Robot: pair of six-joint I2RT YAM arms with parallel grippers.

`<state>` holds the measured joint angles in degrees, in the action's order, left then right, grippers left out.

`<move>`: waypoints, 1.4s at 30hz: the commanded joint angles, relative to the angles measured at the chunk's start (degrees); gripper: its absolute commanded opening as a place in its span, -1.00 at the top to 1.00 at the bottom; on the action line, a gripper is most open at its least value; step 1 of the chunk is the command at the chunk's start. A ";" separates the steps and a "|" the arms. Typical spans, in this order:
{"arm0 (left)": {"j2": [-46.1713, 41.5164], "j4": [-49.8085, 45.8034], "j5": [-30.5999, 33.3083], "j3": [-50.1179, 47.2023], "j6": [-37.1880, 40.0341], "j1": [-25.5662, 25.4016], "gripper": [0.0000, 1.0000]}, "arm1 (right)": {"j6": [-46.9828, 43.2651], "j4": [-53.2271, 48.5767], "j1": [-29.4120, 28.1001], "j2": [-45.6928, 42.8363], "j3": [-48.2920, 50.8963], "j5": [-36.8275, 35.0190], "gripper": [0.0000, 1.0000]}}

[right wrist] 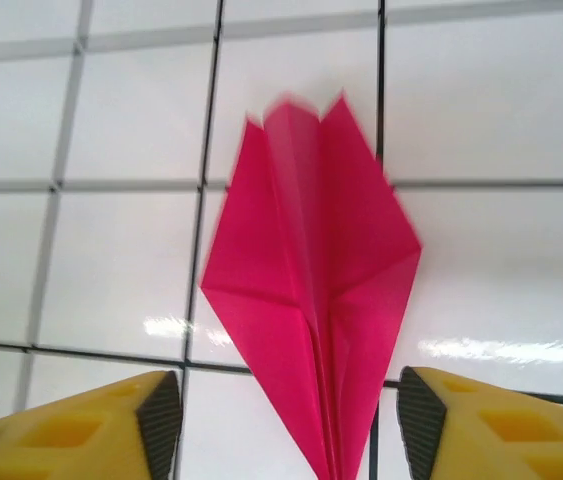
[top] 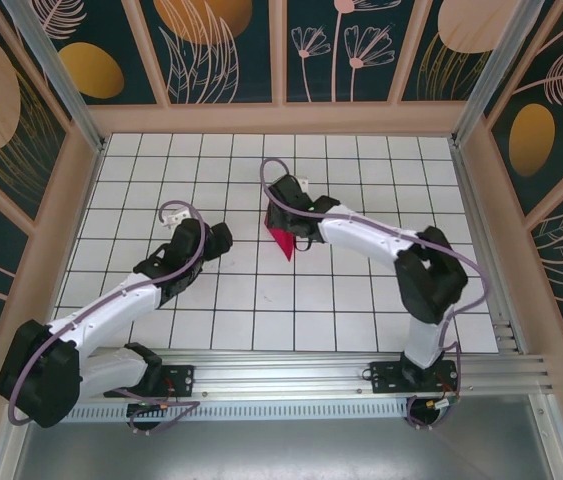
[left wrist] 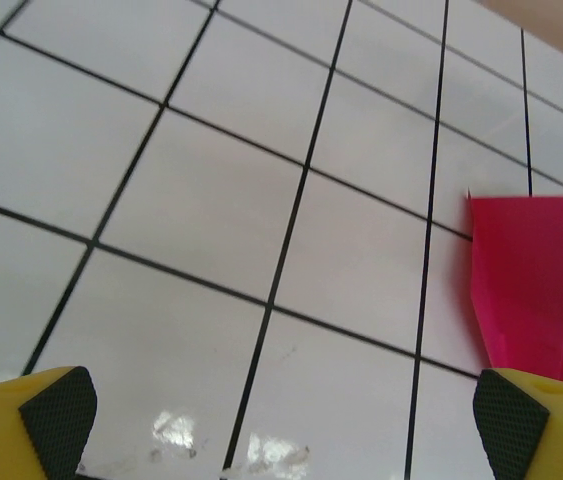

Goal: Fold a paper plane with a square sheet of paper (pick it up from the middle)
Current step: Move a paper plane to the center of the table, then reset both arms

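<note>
The paper plane (right wrist: 306, 300) lies flat on the tiled table (top: 361, 300), already a creased magenta dart. The right gripper (right wrist: 286, 425) hangs over its pointed end with 2 yellow fingers (right wrist: 151, 430) parted either side, neither pad touching, which I judge to be a let-go pose for a finished fold. The left gripper (left wrist: 281, 420) hovers to the plane's left, pads spread wide on nothing, probably to keep clear. The right wrist view gives the centre crease and 2 wings that the arm partly covers from above.
</note>
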<state>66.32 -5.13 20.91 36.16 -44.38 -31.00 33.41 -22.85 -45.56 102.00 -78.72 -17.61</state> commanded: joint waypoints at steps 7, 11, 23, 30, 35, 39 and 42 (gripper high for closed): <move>-5.06 8.49 17.39 0.78 13.80 2.51 -0.97 | -12.17 14.24 11.59 -19.29 14.60 -12.10 -0.66; -6.90 18.07 18.70 -3.97 17.67 6.50 -0.97 | -17.81 21.54 18.77 -24.38 22.15 -15.90 -0.78; -1.05 43.63 16.25 -16.06 31.05 18.28 -0.97 | -21.88 48.35 41.37 -37.29 52.56 -10.61 -0.97; 5.62 57.48 9.16 -21.58 35.32 23.80 -0.97 | -25.78 61.94 45.90 -34.89 61.29 -5.33 -0.98; 9.61 65.16 1.01 -22.48 38.78 25.80 -0.97 | -29.48 70.57 46.26 -31.90 63.91 1.07 -0.97; 11.06 67.88 -3.60 -22.50 39.93 27.43 -0.97 | -30.23 78.26 46.44 -26.82 65.13 4.80 -0.96; 12.18 70.78 -7.21 -22.64 39.90 28.77 -0.97 | -31.32 81.33 46.70 -25.36 65.16 7.28 -0.97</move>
<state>77.47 59.07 19.09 14.09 -6.13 -3.40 4.23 49.25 0.45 75.88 -14.33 -14.59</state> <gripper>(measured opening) 0.985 0.981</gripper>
